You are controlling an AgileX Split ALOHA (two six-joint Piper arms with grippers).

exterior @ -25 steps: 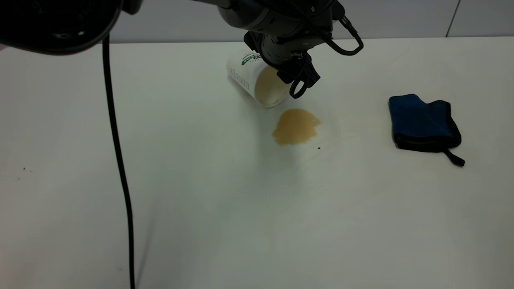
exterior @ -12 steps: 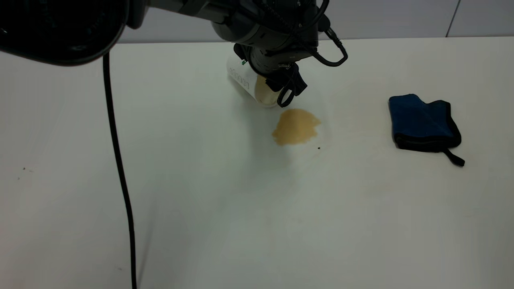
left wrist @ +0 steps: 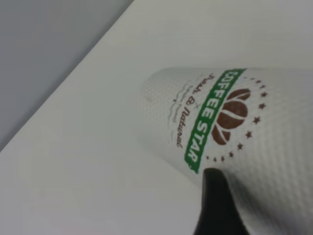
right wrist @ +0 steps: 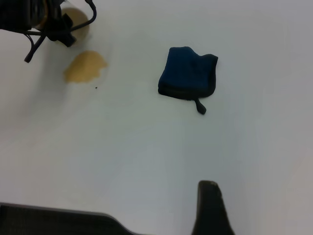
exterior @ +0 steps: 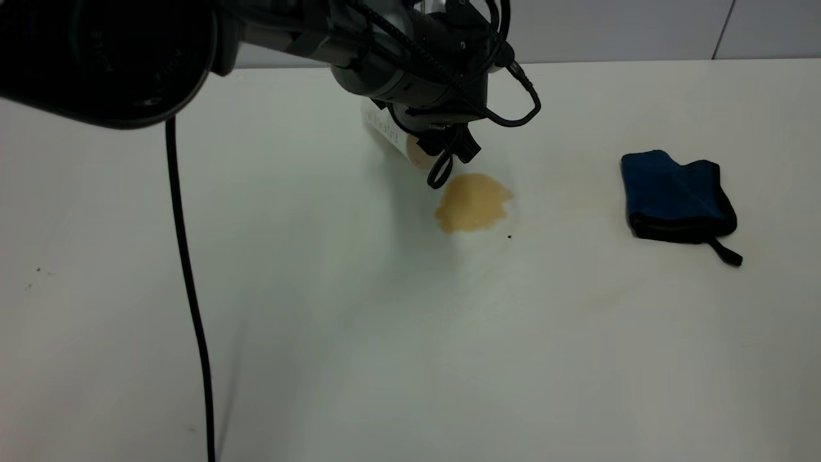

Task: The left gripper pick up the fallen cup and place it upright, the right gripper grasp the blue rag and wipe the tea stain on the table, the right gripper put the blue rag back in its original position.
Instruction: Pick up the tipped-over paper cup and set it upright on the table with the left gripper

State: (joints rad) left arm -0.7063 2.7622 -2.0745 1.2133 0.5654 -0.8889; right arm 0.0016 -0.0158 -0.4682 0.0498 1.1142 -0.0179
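Note:
The cup point(exterior: 383, 130) lies on its side on the table point(exterior: 385, 333), mouth toward the tea stain point(exterior: 473, 202). My left gripper point(exterior: 428, 149) is down over the cup's mouth end and hides most of it. In the left wrist view the cup's logo side point(left wrist: 234, 122) fills the right part of the frame, and one finger point(left wrist: 215, 200) rests beside its wall; the jaws stand open around it. The blue rag point(exterior: 673, 196) lies folded at the right. The right gripper is out of the exterior view; one of its fingers point(right wrist: 210, 208) hangs above bare table, well short of the rag point(right wrist: 188, 71).
A black cable point(exterior: 189, 269) hangs down across the left of the table. A tiny black speck point(exterior: 510, 236) sits just right of the stain. The table's far edge runs close behind the cup.
My left gripper has come down and shifted left over the cup, covering more of its open mouth. The cup, the stain and the rag have not moved.

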